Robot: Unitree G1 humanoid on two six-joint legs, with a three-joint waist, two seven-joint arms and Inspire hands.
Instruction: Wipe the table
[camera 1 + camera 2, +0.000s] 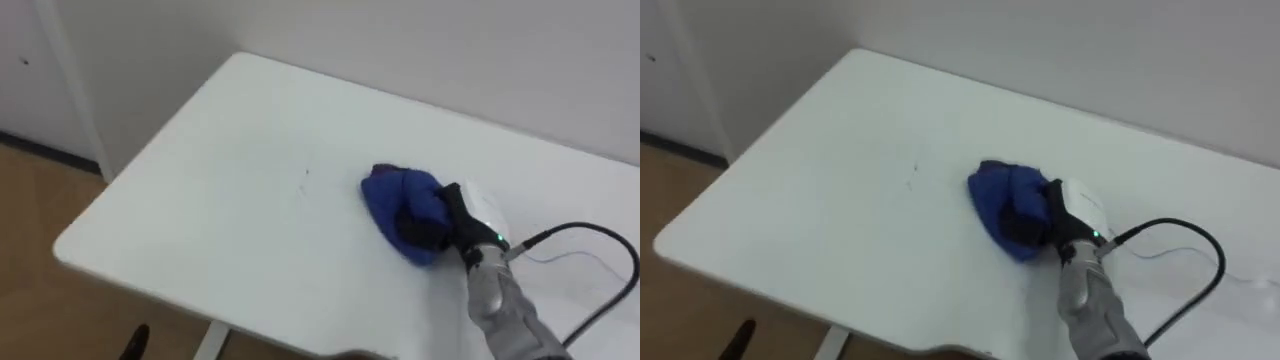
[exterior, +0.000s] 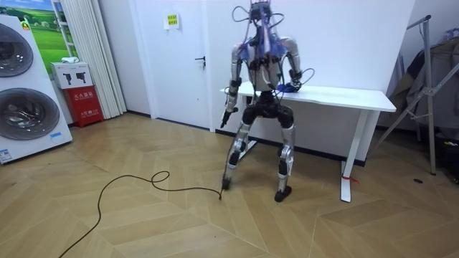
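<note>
The right hand [image 1: 465,214] reaches in from the lower right and is just above the white bench [image 1: 200,210], nearer the front edge than the back. Its dark fingers [image 1: 422,228] are curled into a blue cloth [image 1: 395,192] — they grip the folds. The cloth is a crumpled lump lying on the bench, right of the middle and apart from every edge. Left of it and a little farther back, a small dark mark [image 1: 307,173] shows on the top. Past the bench's far edge rises a pale wall [image 1: 450,50].

In the room view the robot stands on a wooden floor [image 2: 179,222] at the bench's end on the room view's left. Its back is to the camera, its knees are slightly bent and it faces the wall. The left hand [image 2: 228,113] hangs at its side below the bench top — I cannot tell whether its fingers are straight or curled. Farther toward the room view's left are a door [image 2: 179,64] and two washing machines [image 2: 21,93].
</note>
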